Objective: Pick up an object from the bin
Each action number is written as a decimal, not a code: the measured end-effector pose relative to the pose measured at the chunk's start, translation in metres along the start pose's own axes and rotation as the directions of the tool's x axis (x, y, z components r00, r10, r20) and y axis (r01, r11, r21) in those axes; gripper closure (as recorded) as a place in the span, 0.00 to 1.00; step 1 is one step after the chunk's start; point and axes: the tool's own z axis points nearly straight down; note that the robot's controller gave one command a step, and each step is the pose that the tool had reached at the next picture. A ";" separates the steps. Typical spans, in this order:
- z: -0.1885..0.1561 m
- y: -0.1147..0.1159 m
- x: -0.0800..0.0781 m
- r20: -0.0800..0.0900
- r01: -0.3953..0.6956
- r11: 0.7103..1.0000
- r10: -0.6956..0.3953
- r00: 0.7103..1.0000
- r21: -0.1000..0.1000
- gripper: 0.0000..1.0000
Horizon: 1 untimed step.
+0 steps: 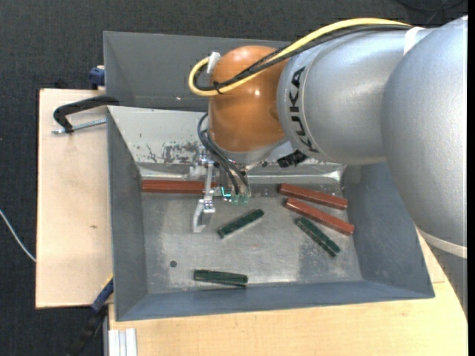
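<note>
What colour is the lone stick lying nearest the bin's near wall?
Dark green. The stick shows best in the camera view, lying flat.

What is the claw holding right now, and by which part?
Nothing visible in the claw; it sits by a dark green stick mid-bin, near a red stick.

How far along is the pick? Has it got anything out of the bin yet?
Done, by the look of it: the reach. The gripper is low in the bin, between the red-brown stick by the back wall and the dark green stick in the middle. In hand: nothing that I can see held. Left: the grasp and the lift. Both sticks lie on the floor.
</note>
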 end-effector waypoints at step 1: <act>-0.005 -0.001 -0.002 0.008 -0.002 1.000 0.002 1.000 -0.002 0.00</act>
